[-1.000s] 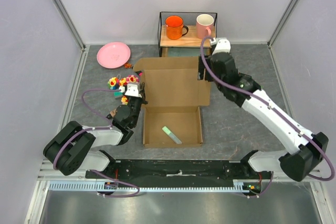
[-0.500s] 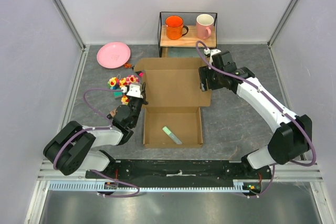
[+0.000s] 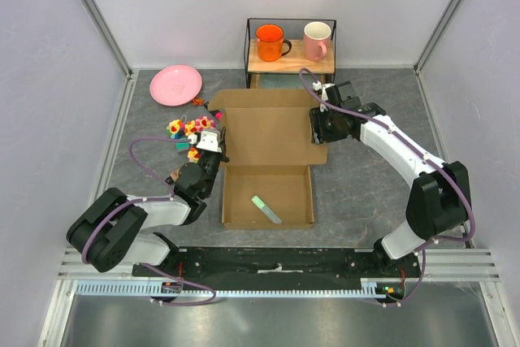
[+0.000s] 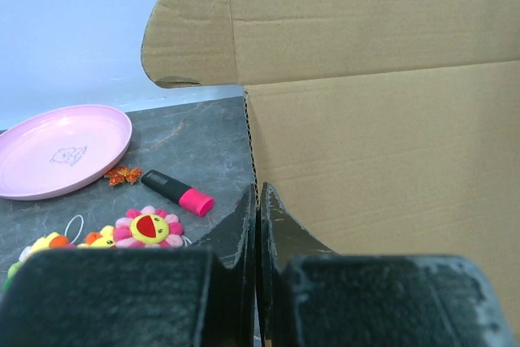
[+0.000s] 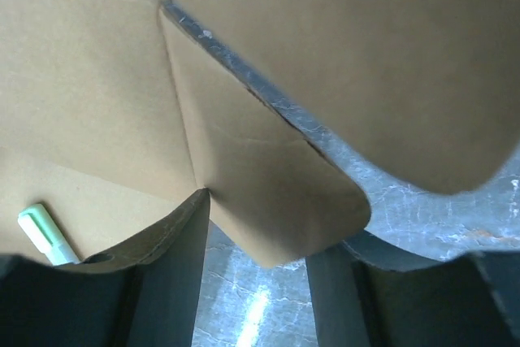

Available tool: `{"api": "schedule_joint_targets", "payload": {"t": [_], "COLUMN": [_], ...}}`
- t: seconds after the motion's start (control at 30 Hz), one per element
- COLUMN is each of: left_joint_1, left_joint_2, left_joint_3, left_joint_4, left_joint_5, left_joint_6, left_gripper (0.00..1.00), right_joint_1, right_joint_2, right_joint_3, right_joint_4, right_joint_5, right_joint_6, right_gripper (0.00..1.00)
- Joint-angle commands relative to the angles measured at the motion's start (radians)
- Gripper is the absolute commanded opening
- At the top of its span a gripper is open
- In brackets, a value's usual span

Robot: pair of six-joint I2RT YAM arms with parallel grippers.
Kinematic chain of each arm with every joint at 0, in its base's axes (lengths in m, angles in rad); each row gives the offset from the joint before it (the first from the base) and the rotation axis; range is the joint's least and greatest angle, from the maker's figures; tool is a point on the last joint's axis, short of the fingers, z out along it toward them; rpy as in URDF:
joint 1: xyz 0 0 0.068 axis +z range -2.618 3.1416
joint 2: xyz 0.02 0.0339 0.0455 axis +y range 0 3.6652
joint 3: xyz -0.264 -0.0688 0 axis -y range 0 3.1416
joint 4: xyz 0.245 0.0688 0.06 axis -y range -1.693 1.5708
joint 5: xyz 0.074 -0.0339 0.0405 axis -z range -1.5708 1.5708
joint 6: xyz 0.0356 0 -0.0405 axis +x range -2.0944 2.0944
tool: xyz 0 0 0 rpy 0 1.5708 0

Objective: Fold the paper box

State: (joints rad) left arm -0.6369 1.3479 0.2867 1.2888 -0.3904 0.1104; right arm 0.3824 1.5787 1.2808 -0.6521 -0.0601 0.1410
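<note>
You're looking at a grey marbled worktop, plain white walls on three sides, metal posts at the far corners. Black wire shelf against the back wall. Even light.

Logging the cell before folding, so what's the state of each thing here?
paper box: open, lid not closed
green marker: lying inside the box
pink plate: empty
orange mug: upright
pink mug: upright
left gripper: shut, at the box's left edge
right gripper: open around a box flap
</note>
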Motion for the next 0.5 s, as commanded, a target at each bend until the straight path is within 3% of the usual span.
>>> {"api": "schedule_joint_targets", "payload": {"t": [0.0, 0.03, 0.23, 0.47], "left_joint_1": [-0.004, -0.004, -0.006, -0.006], "left_joint_2": [-0.023, -0.021, -0.020, -0.052], "left_joint_3": [-0.011, -0.012, -0.011, 0.011], "left_joint_4": [0.257, 0.257, 0.245, 0.132], "left_joint_5": [-0.015, -0.018, -0.028, -0.060], "left_joint_6": [0.057, 0.057, 0.055, 0.023], "left_gripper": [0.02, 0.02, 0.02, 0.05], "right_joint_1": [0.000, 0.001, 0.000, 0.015], "right_joint_2": [-0.012, -0.025, -0.063, -0.157], "right_joint_3": [-0.037, -0.043, -0.066, -0.152], "right_joint_4": [0.057, 0.072, 0.097, 0.190], "right_joint_5": [-0.029, -0.029, -0.027, 0.022], "right_joint_6": [-0.006, -0.006, 0.006, 0.016], "right_gripper": [0.51, 0.44, 0.23, 0.06]}}
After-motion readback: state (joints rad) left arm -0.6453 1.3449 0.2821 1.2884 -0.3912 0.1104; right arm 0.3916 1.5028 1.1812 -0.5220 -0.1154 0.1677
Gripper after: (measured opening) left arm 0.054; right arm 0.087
